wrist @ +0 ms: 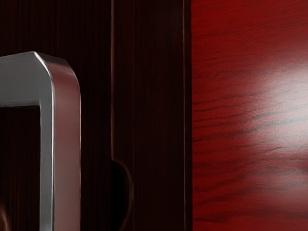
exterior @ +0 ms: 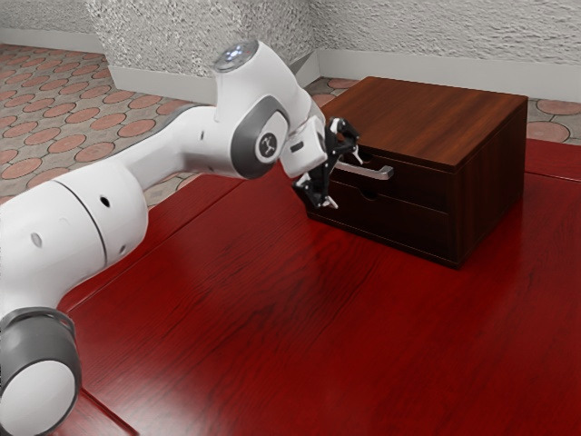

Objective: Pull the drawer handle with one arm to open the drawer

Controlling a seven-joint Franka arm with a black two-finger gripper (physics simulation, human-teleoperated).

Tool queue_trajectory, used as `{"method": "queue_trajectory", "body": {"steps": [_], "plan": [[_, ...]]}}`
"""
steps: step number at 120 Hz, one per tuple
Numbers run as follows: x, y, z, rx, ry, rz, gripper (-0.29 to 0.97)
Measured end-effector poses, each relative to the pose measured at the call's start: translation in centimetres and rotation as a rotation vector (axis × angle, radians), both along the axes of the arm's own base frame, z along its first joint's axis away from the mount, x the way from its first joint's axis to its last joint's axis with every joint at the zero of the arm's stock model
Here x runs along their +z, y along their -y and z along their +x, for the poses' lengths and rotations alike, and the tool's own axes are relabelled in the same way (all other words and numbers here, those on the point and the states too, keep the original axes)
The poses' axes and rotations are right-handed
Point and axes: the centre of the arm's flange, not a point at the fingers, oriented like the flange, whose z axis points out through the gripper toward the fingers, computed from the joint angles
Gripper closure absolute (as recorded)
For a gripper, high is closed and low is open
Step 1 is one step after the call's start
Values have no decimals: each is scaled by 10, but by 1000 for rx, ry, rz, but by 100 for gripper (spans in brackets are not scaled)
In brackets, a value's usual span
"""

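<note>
From the side camera I see the arm reaching in from the exterior view's left across the glossy red table to the front of a dark wooden cabinet, which sits toward the far end of the table at the exterior view's right. My hand is turned on its side against the cabinet's face, its two black fingers spread wide, one above and one below the near end of the drawer handle. The fingers stand well apart compared with the thin bar, and I see no squeeze on it, so I read the hand as wide and not holding anything. The handle is a silver bar mounted on the upper drawer, just under the cabinet's overhanging top. From this angle I cannot tell whether that drawer front has come out at all. Beneath it is the lower drawer, with a small dark notch at the seam between the two. The wrist camera looks straight at the bend of the drawer handle, very close, standing off the drawer front, with the notch beside it and the table beyond the cabinet's edge.
</note>
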Motion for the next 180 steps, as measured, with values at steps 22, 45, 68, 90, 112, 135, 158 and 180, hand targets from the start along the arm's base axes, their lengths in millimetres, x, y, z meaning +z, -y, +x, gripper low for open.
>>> {"method": "queue_trajectory", "body": {"steps": [22, 45, 68, 90, 112, 135, 158, 180], "plan": [[-7, 0, 4, 0, -6, -2, -10], [-13, -1, 5, 1, -22, -5, -26], [-8, -1, 3, 4, -20, -14, -23], [-8, 6, 3, -4, -22, -22, -17], [-8, 5, 2, -5, -29, -21, -17], [-2, 4, -1, -2, -32, -18, 8], [-2, -12, -3, 22, -38, -33, 18], [11, -10, -11, 23, -35, -41, 25]]}}
